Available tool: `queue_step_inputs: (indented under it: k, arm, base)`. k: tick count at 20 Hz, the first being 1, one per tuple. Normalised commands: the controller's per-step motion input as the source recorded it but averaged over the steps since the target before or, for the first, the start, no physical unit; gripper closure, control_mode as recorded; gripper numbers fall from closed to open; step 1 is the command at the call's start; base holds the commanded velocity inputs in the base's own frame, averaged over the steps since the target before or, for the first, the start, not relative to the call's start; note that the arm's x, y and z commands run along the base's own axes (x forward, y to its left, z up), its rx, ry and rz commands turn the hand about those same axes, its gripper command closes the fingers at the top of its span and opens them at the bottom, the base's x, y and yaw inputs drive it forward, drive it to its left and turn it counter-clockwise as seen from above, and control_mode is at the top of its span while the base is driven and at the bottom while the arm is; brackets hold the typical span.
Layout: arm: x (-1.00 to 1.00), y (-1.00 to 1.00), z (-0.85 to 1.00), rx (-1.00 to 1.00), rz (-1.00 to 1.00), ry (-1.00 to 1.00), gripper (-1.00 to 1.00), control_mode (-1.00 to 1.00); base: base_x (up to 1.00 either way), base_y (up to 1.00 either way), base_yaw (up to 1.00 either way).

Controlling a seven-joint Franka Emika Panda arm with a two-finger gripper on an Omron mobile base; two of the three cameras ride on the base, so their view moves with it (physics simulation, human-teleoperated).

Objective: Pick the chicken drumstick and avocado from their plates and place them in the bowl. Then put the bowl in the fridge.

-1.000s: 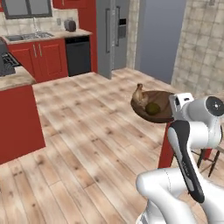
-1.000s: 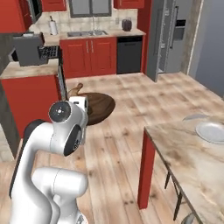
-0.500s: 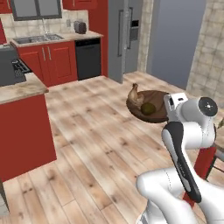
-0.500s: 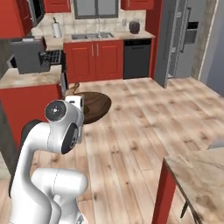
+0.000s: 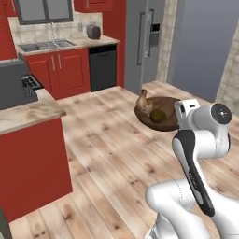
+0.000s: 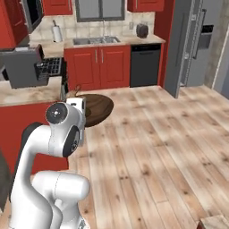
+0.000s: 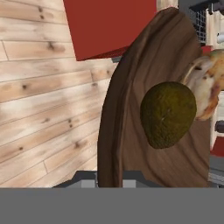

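The dark brown wooden bowl point(image 5: 158, 113) hung in the air above the plank floor point(image 5: 107, 154), carried level in front of the arm's white wrist, and it held both foods: the olive-green avocado point(image 5: 159, 115) lay near the bowl's middle and the golden-brown chicken drumstick point(image 5: 144, 101) sat touching it at about ten o'clock in the left base view, bone end up. In the hand view the bowl's rim point(image 7: 113, 127) ran down to the bottom edge between the finger tips, with the avocado point(image 7: 168, 114) in the hollow and the drumstick point(image 7: 208, 89) at three o'clock of it. The gripper point(image 7: 109, 177) was clenched on that rim, jaws nearly together, grasping the bowl. In the right base view the bowl point(image 6: 95, 109) jutted out at two o'clock from the arm's wrist. The grey metallic fridge point(image 5: 145, 43) stood open at twelve o'clock beyond the bowl, well apart from it, with a black dishwasher point(image 5: 103, 67) and red cabinets point(image 5: 60, 72) at its left, under a counter carrying a sink point(image 5: 46, 45) and a toaster point(image 5: 94, 31).
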Motion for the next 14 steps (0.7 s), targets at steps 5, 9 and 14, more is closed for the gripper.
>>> queue_step_inputs:
  k: [5,9,14]
  arm:
    - [0.00,0.00,0.00,0.00,0.00,0.00,1.00,1.00]
    - [0.00,0.00,0.00,0.00,0.00,0.00,1.00,1.00]
    - [0.00,0.00,0.00,0.00,0.00,0.00,1.00,1.00]
  base:
    - [0.88,-0.02,-0.03]
    - [0.58,0.00,-0.38]
    - [0.45,0.00,-0.51]
